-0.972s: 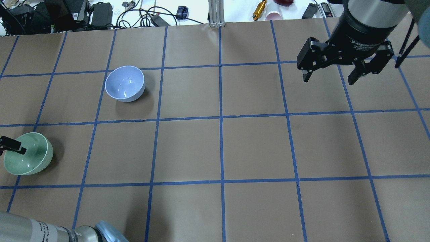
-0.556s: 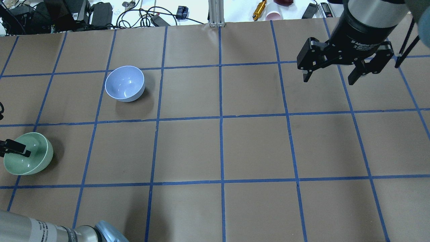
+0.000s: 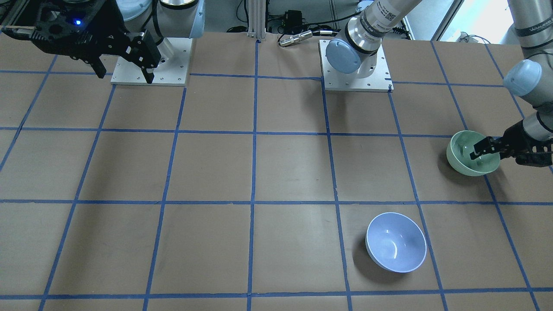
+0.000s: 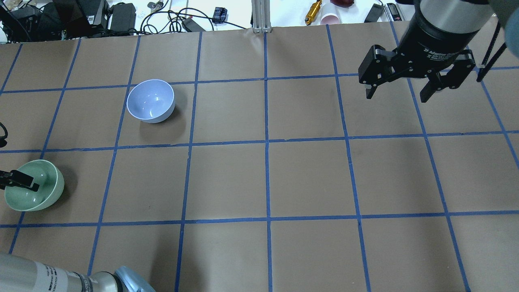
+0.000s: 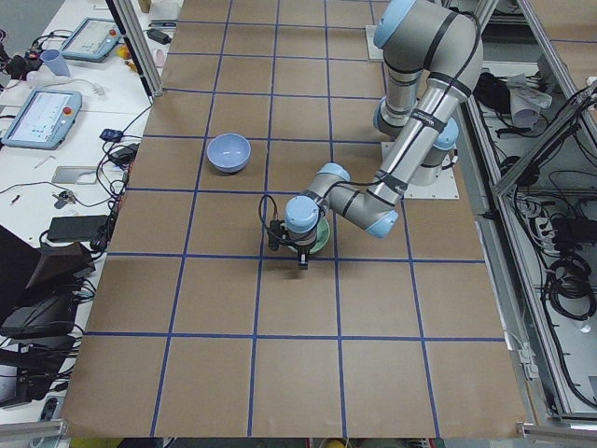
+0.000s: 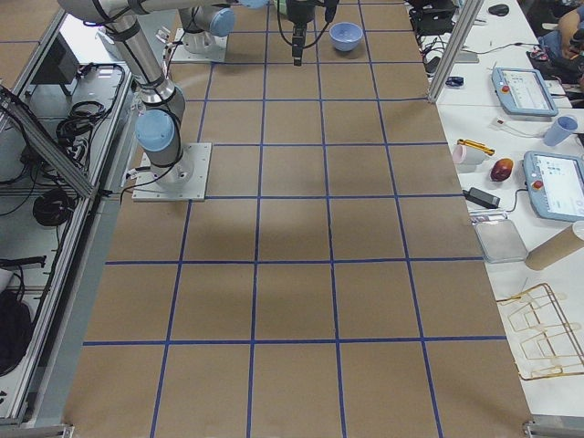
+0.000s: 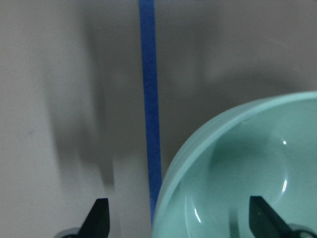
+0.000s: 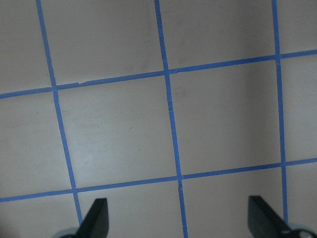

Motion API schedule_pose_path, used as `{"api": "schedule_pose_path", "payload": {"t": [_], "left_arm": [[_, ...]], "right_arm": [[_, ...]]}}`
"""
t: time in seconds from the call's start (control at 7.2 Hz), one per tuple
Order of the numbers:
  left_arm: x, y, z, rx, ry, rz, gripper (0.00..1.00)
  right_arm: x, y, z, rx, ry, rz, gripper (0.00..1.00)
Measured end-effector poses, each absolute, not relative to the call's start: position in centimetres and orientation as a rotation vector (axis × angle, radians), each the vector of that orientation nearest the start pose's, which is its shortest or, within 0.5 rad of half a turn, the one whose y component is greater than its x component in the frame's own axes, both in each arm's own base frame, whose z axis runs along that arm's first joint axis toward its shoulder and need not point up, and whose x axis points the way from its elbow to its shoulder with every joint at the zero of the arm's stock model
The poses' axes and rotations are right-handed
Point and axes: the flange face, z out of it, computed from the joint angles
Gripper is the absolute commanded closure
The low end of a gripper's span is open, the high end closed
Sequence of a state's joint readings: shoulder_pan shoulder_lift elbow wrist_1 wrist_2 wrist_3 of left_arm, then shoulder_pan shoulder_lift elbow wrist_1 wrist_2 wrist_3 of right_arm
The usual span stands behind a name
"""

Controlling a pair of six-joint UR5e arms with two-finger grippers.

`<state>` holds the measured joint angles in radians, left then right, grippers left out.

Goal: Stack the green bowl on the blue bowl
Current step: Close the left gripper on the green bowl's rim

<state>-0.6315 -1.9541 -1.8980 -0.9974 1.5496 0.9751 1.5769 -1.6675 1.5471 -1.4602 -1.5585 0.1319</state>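
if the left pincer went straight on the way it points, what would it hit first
The green bowl: its rim lies between the left pincer's open fingers, so the inner one would likely touch the bowl's inside first.

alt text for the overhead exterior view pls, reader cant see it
A green bowl sits at the left edge of a brown table gridded with blue tape, the left claw reaching in over its rim. A blue bowl stands empty farther back, apart from it. The right claw hangs open over the table's far right, holding nothing.
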Motion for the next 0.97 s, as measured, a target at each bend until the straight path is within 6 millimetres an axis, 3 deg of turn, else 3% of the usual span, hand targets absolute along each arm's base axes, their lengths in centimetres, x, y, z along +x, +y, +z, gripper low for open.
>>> {"api": "schedule_pose_path", "payload": {"t": [0.28,0.97], "left_arm": [[35.79,-42.92,18.63,0.058,3.266,0.103,1.00],[35.94,-43.10,18.85,0.053,3.260,0.096,1.00]], "right_arm": [[13.73,-44.81,53.38,0.197,3.123,-0.013,0.00],[13.73,-44.82,53.41,0.197,3.122,-0.014,0.00]]}}
